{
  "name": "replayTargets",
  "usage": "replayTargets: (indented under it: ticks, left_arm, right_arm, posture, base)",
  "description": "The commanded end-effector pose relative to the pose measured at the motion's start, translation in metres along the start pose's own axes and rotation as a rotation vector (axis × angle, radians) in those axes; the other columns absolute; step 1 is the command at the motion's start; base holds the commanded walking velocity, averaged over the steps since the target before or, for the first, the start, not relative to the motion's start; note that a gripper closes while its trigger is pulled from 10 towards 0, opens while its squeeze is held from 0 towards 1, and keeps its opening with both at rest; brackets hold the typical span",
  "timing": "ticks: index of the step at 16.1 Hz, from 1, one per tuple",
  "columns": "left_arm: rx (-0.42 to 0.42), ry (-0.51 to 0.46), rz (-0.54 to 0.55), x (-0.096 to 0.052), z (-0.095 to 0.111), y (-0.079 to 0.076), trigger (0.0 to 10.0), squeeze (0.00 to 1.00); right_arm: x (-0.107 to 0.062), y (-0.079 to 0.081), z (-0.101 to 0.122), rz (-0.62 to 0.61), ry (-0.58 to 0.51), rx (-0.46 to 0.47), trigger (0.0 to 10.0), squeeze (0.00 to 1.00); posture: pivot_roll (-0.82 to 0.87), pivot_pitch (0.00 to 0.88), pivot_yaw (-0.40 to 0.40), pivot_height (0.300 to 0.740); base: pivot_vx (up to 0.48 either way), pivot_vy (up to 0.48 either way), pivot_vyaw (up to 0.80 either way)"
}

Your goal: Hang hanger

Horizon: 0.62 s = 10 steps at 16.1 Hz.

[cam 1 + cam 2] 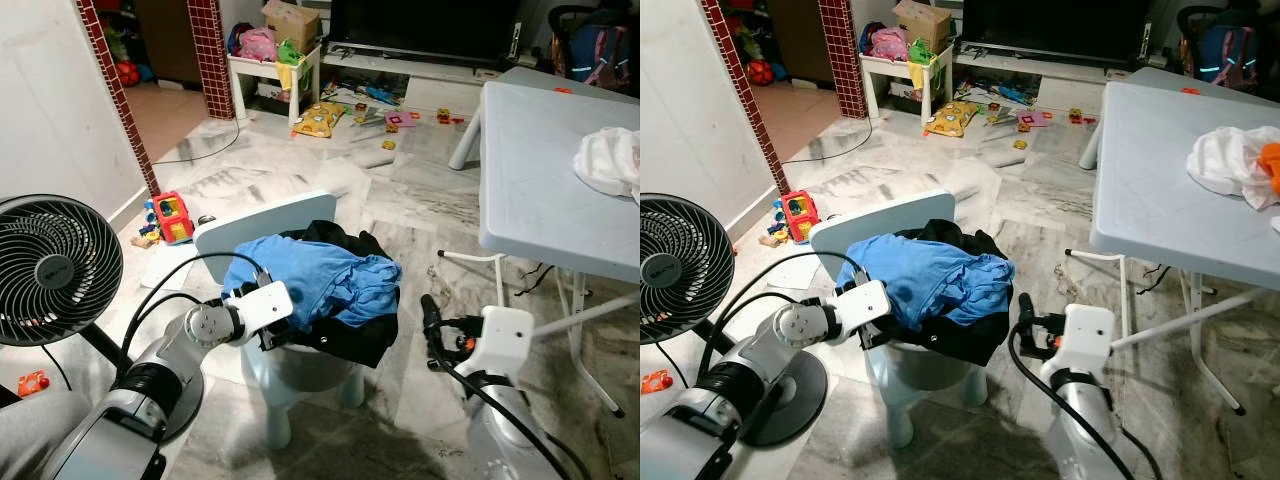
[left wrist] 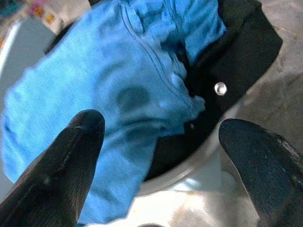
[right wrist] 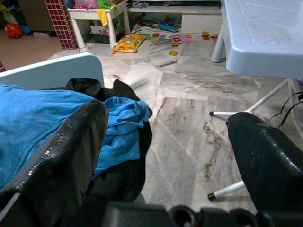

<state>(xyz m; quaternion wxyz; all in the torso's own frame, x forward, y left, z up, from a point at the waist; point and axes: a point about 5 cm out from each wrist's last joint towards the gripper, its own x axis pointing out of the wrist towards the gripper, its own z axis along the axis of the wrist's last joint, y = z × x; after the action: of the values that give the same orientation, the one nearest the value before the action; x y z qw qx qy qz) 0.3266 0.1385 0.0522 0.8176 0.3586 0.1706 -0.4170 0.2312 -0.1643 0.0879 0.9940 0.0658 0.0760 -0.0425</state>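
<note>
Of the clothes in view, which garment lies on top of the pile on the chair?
The blue garment. It lies over the black garment on the chair; the white cloth sits apart on the table.

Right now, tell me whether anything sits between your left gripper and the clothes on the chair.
Nothing visible does. The left gripper is open right at the blue shirt, which lies over a black garment on the small chair. No hanger can be made out.
</note>
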Motion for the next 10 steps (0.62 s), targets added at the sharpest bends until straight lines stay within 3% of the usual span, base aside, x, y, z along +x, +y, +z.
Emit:
replayTargets:
  ticks: [1,4,7,8,10]
  left_arm:
    - [-0.018,0.025,0.016,0.002,0.004,0.008,10.0,0.00]
    - [-0.117,-0.013,0.107,0.012,0.021,0.016,10.0,0.00]
    - [-0.312,-0.170,0.205,0.019,0.043,0.020,10.0,0.00]
    - [-0.440,-0.283,0.280,0.018,0.051,0.022,10.0,0.00]
    - [-0.548,-0.426,0.452,0.005,0.056,0.027,10.0,0.00]
  right_arm:
    - [-0.004,-0.001,0.004,0.007,-0.001,-0.014,10.0,0.00]
    - [-0.010,-0.001,0.013,0.036,-0.007,-0.020,10.0,0.00]
    - [-0.021,0.008,0.030,0.113,-0.054,-0.038,10.0,0.00]
    - [-0.025,0.007,0.032,0.109,-0.066,-0.027,10.0,0.00]
    - [-0.028,0.003,0.033,0.094,-0.076,-0.040,10.0,0.00]
  posture:
    - [-0.01,0.000,-0.059,0.740]
    - [-0.04,0.000,-0.064,0.740]
    - [-0.03,0.000,-0.069,0.740]
    - [-0.01,0.000,-0.071,0.740]
    - [0.00,0.000,-0.070,0.740]
  base:
    - [0.000,0.000,0.00]
    - [0.000,0.000,0.00]
    - [0.000,0.000,0.00]
    - [0.000,0.000,0.00]
    - [0.000,0.000,0.00]
